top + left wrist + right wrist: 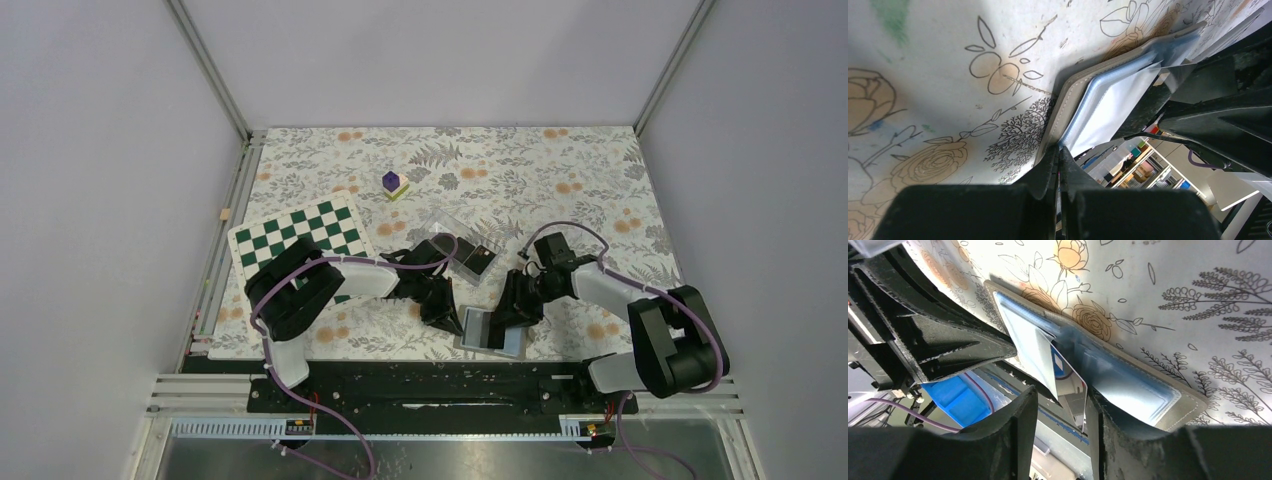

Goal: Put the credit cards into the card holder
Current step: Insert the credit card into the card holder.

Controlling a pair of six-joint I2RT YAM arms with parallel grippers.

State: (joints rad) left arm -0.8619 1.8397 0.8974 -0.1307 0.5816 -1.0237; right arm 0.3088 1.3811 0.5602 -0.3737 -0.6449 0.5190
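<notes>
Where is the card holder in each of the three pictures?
Top external: the card holder lies open low in the middle, at the near edge of the flowery table cover.
Left wrist: it runs from the centre up to the top right, with its pale blue inside showing.
Right wrist: it stretches across the middle, from upper left to lower right.
Shared landmark: the flowery table cover lies under it in all three.

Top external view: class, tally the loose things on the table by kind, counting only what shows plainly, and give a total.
Chessboard: 1
Purple cube: 1
Clear box: 1
Black card: 1
Card holder: 1
Total: 5
</notes>
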